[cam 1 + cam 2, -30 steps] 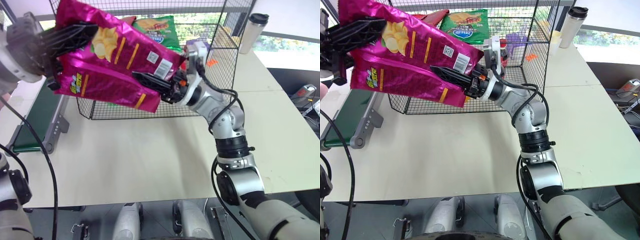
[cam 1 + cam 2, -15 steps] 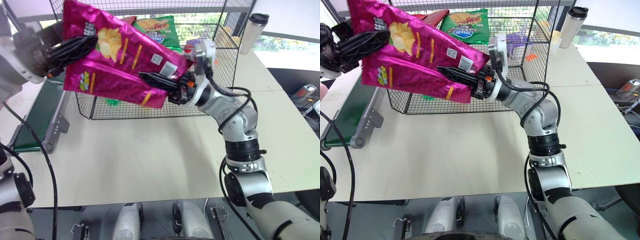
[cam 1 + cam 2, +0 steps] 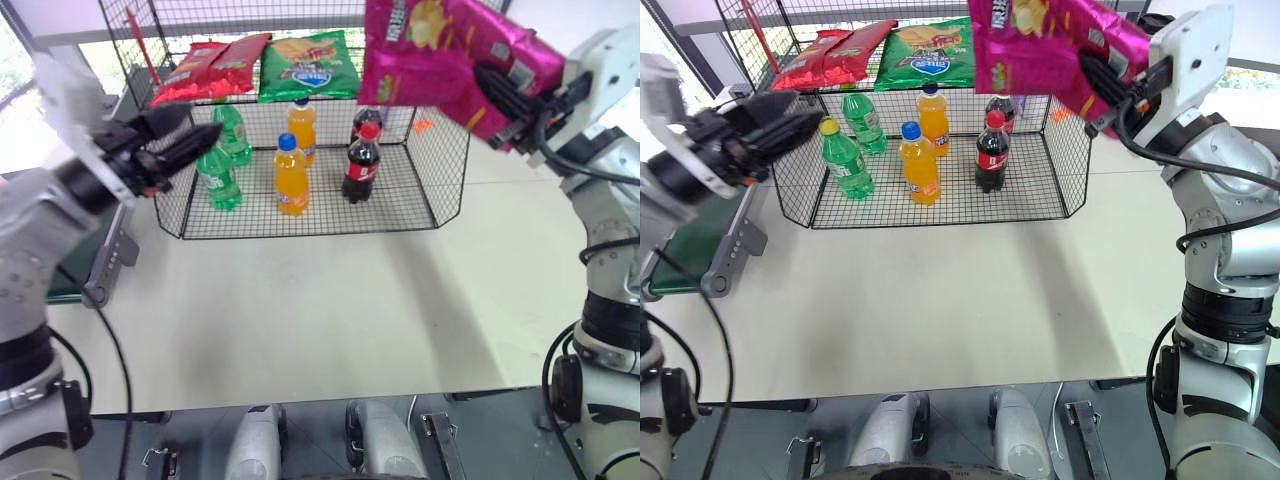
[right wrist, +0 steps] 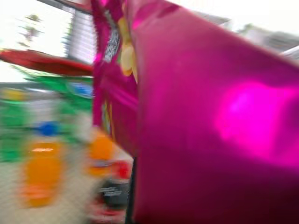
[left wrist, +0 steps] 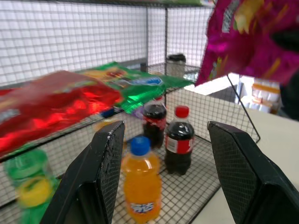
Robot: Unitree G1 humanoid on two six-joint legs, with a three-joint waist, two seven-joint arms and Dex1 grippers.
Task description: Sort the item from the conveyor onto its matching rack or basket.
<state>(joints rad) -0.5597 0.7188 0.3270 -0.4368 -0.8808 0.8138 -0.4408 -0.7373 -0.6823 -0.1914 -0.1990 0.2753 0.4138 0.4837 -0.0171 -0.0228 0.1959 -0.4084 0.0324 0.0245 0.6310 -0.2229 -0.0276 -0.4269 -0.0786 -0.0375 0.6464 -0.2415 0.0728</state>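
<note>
Left eye view: right pincer (image 3: pixel 492 92) is clamped on the pink bag (image 3: pixel 440 50), which hangs in the air high at upper right, above and just right of the rack's (image 3: pixel 440 170) right end. Bag touches nothing but the pincer. Left pincer (image 3: pixel 185 135) has its fingers apart and holds nothing, at the rack's left end, near the green bottles (image 3: pixel 218 180). On the rack's lower level: two green bottles, two orange bottles (image 3: pixel 290 175), two cola bottles (image 3: pixel 361 163), all upright. On the upper level: red bags (image 3: pixel 205 68) and a green bag (image 3: pixel 310 62), lying flat. Rack stands on the pale surface (image 3: pixel 300 310). A bit of the conveyor's grey frame (image 3: pixel 110 265) shows at far left behind the left arm.

Right eye view: same layout. Pink bag (image 3: pixel 1040 50) in the right pincer (image 3: pixel 1102 88) over the rack's right part, tilted, chip picture and barcode patch up top. Left pincer (image 3: pixel 785 118) parted, empty. Green belt (image 3: pixel 685 245) at left edge.

Left wrist view: both fingers (image 5: pixel 100 172) wide apart, nothing between them. Beyond them an orange bottle (image 5: pixel 141 182), two cola bottles (image 5: pixel 180 140), red bag (image 5: pixel 46 109) and green bag (image 5: pixel 135 84) on the shelf above. Pink bag (image 5: pixel 252 37) in the upper corner, off the rack.

Right wrist view: pink bag (image 4: pixel 205 121) close up, blurred. Own fingers hidden behind it. Blurred bottles and bags beyond.
</note>
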